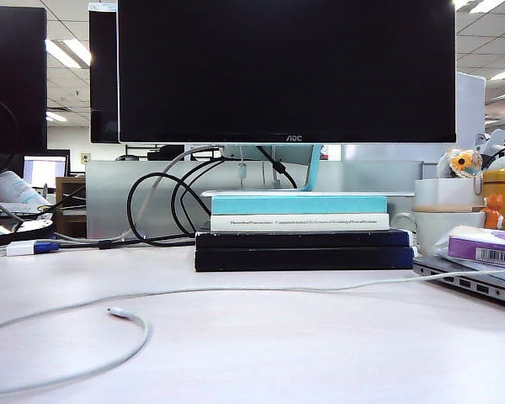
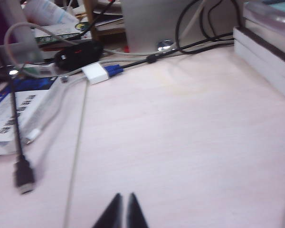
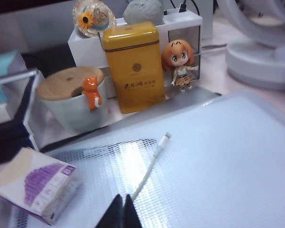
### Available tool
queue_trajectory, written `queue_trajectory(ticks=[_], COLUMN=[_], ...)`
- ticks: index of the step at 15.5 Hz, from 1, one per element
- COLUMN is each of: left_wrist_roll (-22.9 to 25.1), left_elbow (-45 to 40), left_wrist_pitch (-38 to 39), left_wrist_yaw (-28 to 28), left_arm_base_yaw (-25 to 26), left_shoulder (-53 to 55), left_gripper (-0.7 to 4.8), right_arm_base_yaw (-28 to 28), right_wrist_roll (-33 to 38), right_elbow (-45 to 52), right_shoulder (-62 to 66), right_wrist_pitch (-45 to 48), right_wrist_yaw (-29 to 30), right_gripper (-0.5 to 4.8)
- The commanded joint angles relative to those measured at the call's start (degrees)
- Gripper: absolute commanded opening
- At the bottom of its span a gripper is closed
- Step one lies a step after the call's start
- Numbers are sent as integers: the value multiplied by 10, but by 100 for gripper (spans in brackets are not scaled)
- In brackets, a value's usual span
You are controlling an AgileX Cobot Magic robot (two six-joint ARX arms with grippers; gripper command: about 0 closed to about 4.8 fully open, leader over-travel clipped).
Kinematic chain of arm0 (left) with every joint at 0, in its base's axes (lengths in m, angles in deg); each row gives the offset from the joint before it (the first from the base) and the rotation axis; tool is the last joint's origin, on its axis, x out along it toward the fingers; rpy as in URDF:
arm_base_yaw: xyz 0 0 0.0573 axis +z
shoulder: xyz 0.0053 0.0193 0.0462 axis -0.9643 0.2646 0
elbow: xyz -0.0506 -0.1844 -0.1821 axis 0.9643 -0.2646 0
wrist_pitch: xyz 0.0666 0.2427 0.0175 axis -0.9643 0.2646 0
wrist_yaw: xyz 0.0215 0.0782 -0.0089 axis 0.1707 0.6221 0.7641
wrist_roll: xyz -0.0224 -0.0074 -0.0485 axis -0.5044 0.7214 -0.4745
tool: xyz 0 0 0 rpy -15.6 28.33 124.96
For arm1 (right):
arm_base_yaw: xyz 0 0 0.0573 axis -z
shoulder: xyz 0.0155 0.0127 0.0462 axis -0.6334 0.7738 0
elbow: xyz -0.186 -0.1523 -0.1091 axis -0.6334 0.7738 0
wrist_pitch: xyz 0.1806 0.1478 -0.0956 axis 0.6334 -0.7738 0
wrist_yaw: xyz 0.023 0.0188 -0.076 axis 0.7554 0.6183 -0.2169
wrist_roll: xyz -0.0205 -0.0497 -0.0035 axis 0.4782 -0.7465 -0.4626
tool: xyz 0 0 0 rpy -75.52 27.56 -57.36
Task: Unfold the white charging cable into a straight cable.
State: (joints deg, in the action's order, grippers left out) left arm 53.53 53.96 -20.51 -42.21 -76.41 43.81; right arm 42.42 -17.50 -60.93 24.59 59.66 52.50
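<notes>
We are hovering our closed left hand (image 2: pixel 122 209) over the worktop (image 2: pixel 180 133); our closed right hand (image 3: pixel 121 211) is hanging beside the white charging cable (image 3: pixel 149 167), lower centre.

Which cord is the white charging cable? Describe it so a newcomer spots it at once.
Start at the big monitor and drop to the bare desk before the stacked books. The white charging cable runs thinly across there, hooking back at left to a small plug. Unlike the thick black cables behind, it is slim and white.
</notes>
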Motion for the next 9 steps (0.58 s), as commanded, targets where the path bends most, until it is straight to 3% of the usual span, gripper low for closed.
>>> queue_trajectory(ticks=[1,4,9], left_wrist_roll=[-3,-26,-26], left_elbow=[0,0,0], left_wrist_pitch=[7,7,7], left_wrist_yaw=[9,2,2], left_arm_base_yaw=[0,0,0], left_shoulder=[-2,-2,-2], left_gripper=[27,27,27], right_arm_base_yaw=[0,0,0], right_wrist_roll=[13,12,12], right_elbow=[1,0,0], right_shoulder=[-1,-1,-1], right_wrist_pitch=[-25,-27,-27], right_wrist_yaw=[3,3,3], right_gripper=[0,0,0])
